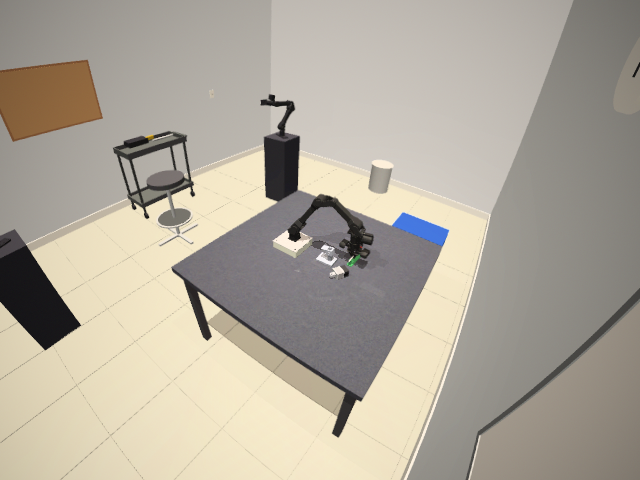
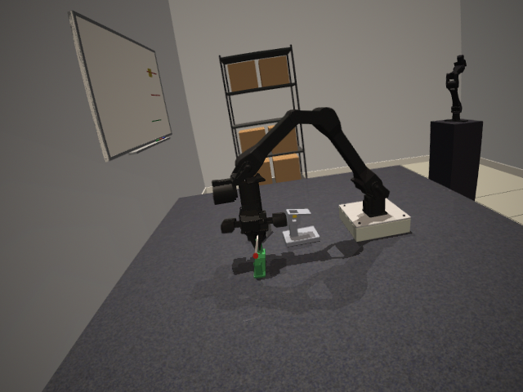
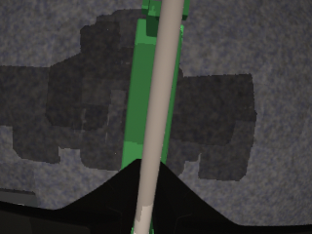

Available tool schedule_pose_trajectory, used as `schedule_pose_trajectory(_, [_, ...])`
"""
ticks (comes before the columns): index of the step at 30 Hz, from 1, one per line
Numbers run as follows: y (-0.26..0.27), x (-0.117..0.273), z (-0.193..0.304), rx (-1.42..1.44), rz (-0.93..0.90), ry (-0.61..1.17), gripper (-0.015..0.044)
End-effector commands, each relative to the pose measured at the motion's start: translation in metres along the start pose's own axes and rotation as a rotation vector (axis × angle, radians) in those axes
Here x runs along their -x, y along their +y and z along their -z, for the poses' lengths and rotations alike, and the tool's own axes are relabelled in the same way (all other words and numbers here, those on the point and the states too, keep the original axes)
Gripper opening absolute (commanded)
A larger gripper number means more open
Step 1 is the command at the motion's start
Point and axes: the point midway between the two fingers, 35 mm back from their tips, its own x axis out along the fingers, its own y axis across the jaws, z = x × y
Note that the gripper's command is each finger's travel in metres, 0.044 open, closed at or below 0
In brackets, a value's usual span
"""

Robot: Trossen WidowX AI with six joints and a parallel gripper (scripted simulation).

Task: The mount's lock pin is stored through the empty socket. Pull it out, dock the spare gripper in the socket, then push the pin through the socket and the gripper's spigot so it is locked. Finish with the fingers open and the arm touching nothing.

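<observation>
My gripper points down, shut on the lock pin, a long beige rod with a red end. The pin is close above the green cradle on the table and runs roughly along it, slightly askew in the wrist view. Whether it touches the cradle, I cannot tell. The white mount stands on the table between cradle and arm base, with no pin visible in it. The white and black spare gripper lies on the table near the cradle; my gripper mostly hides it in the exterior view.
The arm's cream base block stands beyond the mount. The dark table carries all these things. A shelf rack, a stool, a cart and pedestals stand away from the table.
</observation>
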Motion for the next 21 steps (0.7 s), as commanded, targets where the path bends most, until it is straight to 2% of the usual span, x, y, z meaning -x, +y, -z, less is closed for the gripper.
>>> schedule_pose_trajectory(1, [0.0014,-0.0088,0.0016,0.002,-0.002,0.0,0.0])
schedule_pose_trajectory(21, [0.0026,-0.0167,0.003,0.004,0.006,-0.001,0.0])
